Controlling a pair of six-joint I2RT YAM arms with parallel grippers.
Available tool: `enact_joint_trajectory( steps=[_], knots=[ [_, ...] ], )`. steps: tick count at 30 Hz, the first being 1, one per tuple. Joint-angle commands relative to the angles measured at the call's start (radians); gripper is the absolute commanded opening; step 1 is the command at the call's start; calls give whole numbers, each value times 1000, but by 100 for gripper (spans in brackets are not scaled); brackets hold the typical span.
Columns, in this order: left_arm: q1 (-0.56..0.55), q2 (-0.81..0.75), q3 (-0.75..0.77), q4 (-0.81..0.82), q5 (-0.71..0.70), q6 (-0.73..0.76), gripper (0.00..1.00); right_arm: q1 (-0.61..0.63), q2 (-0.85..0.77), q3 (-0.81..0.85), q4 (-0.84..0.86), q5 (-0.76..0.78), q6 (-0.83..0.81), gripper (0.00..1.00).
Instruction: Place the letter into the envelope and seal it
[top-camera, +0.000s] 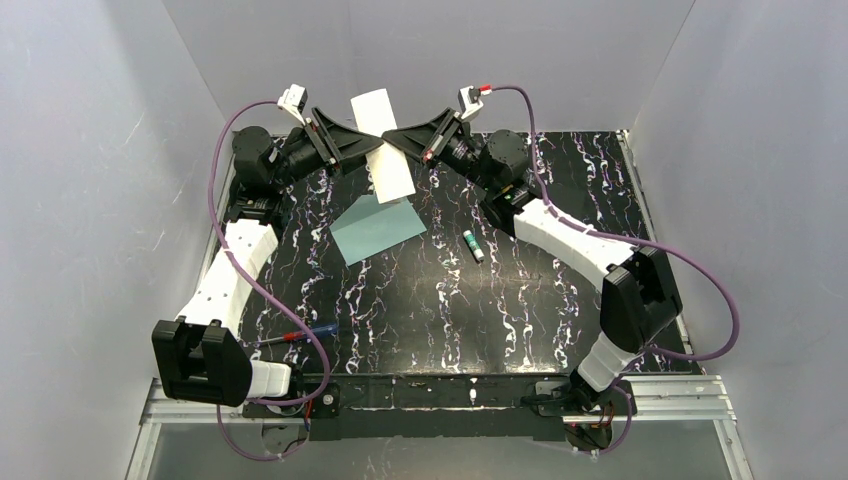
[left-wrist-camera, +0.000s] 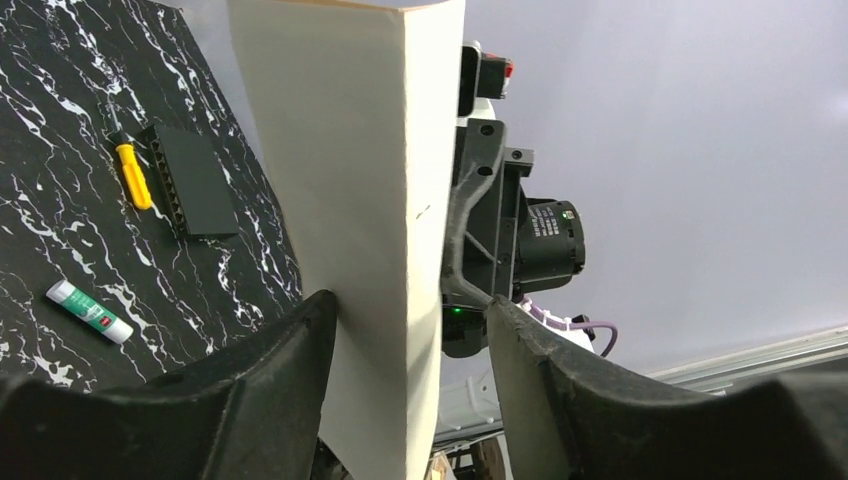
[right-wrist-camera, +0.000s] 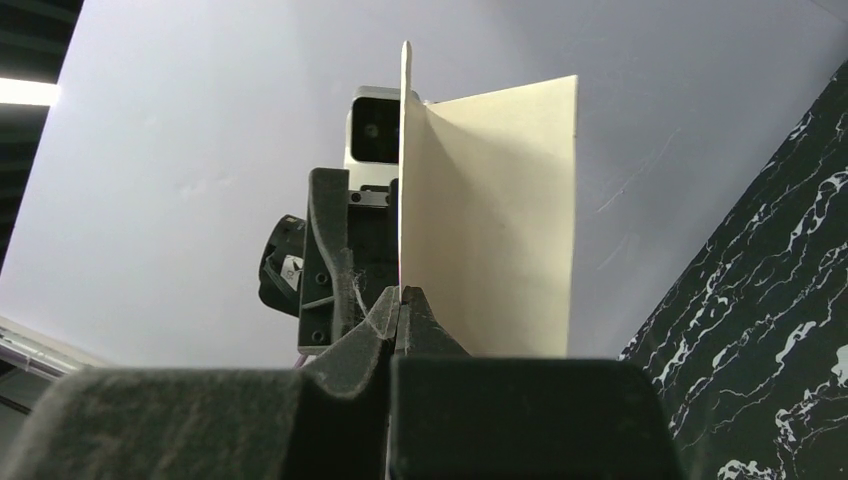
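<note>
The cream letter (top-camera: 383, 140) is held upright in the air, folded into a V, above the back of the table. My right gripper (top-camera: 405, 143) is shut on one edge of it; in the right wrist view the fingertips (right-wrist-camera: 400, 296) pinch the sheet (right-wrist-camera: 490, 220). My left gripper (top-camera: 365, 150) faces it from the left. Its jaws straddle the folded letter (left-wrist-camera: 340, 150): the left finger (left-wrist-camera: 300, 350) touches the paper and the right finger (left-wrist-camera: 520, 350) stands apart from it. The teal envelope (top-camera: 378, 229) lies flat on the table just below the letter.
A green-and-white glue stick (top-camera: 474, 245) lies right of the envelope. A red-and-blue screwdriver (top-camera: 300, 335) rests near the left arm's base. The left wrist view shows a black block (left-wrist-camera: 195, 180) and a yellow-handled tool (left-wrist-camera: 133, 175) on the marbled table (top-camera: 450, 310). Grey walls enclose the table.
</note>
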Motion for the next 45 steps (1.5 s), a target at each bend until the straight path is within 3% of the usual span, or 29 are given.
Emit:
enact_joint_trajectory(
  steps=[1,5,12,21,23,28,31,37,45],
  knots=[
    [-5,-16,2,35,40,-15,52,-2,16,17,10,-10,-3,1],
    [-5,-13,7,35,47,-11,46,-3,24,25,-27,-14,-2,1],
    [-5,1,-12,35,57,-21,23,-3,12,33,-81,-8,-39,1],
    [1,31,-39,34,80,-20,8,-3,-25,39,-126,-9,-107,1],
    [5,36,-41,34,96,-8,3,-5,-39,40,-140,-6,-135,10],
    [32,40,-45,34,156,45,0,-11,-91,45,-216,3,-219,50],
    [38,32,-31,34,196,75,0,-12,-128,47,-304,27,-274,63],
    [38,4,6,33,271,130,0,-11,-143,39,-320,14,-303,80],
    [37,-55,26,33,357,190,0,-4,-38,122,-171,-146,-168,83]
  ],
)
